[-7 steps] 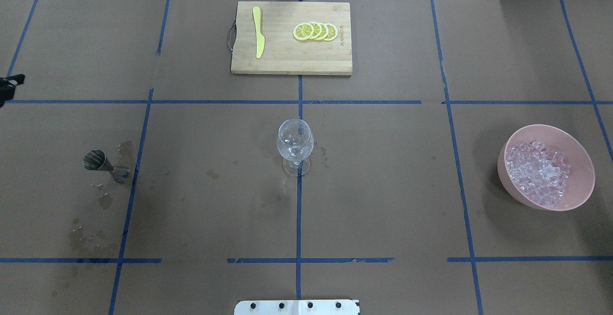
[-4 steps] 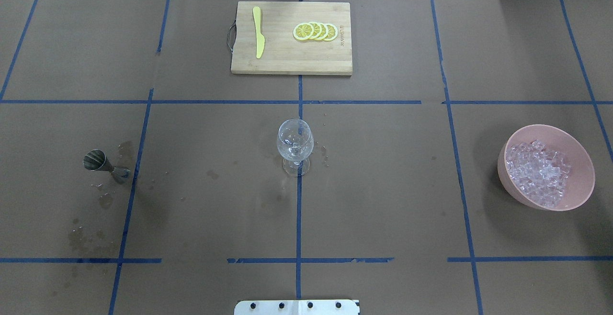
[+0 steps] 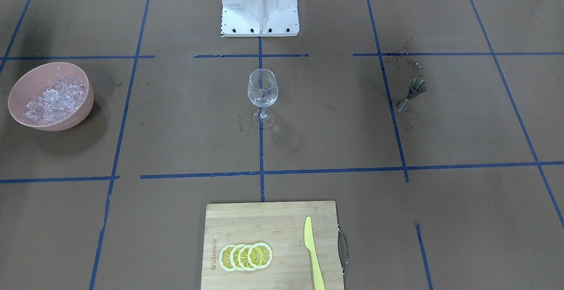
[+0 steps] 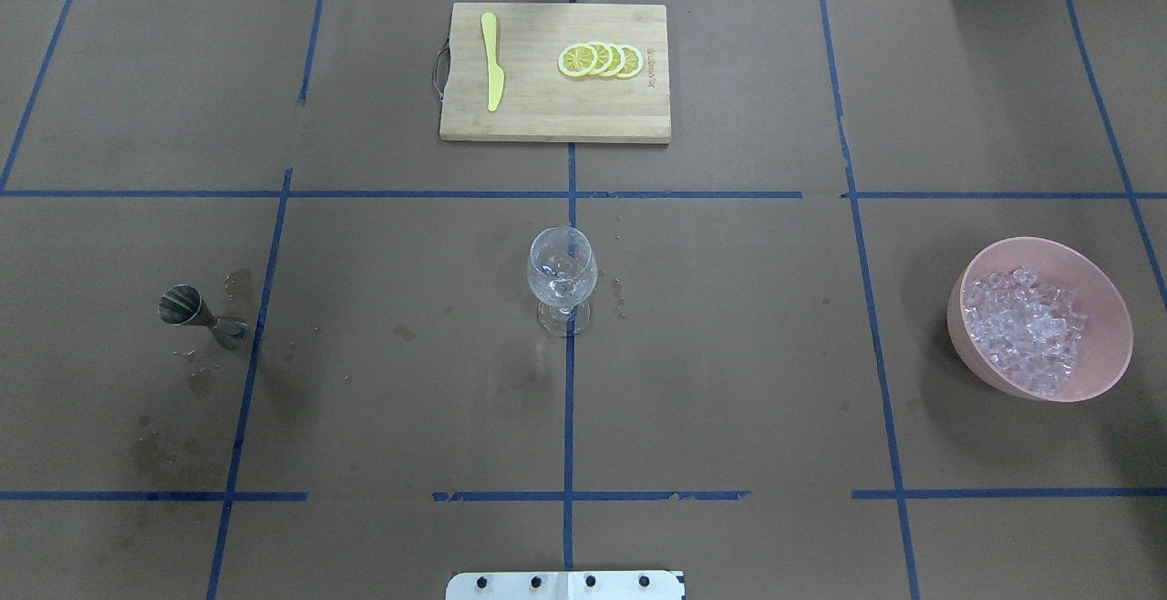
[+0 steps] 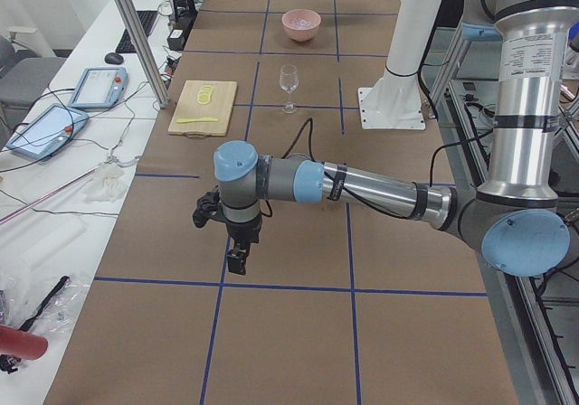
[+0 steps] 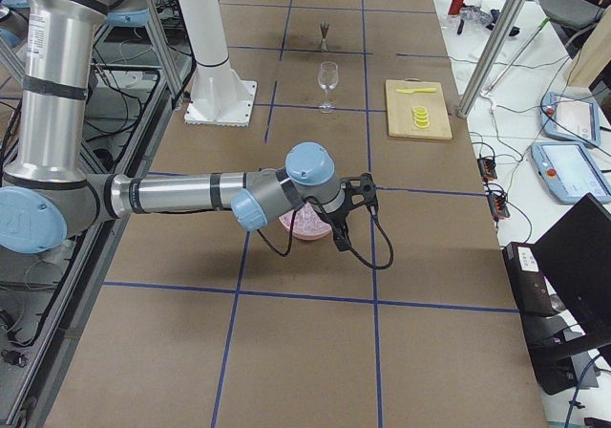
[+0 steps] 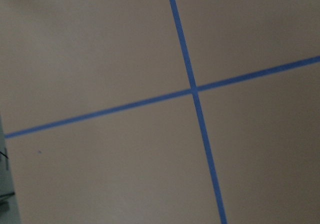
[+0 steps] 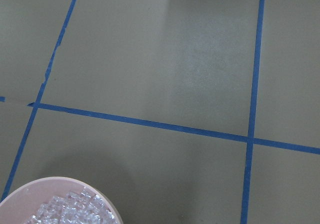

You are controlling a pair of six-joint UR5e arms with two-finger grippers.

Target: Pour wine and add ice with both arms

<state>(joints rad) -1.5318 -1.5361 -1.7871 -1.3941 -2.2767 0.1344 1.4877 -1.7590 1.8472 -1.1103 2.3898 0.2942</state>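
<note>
My left gripper (image 5: 236, 262) hangs over bare brown paper at the table's left end. My right gripper (image 6: 341, 240) hangs just beside the pink bowl (image 4: 1108, 336). Both are open. The round bowl holds a heap of clear, glassy ice (image 4: 1026, 331). The transparent stemmed wine glass (image 4: 562, 276) stands at centre, with the metal jigger (image 4: 196, 313) well to its left among wet stains. A second ago a black gripper tip showed at the overhead's left edge; it is gone now.
</note>
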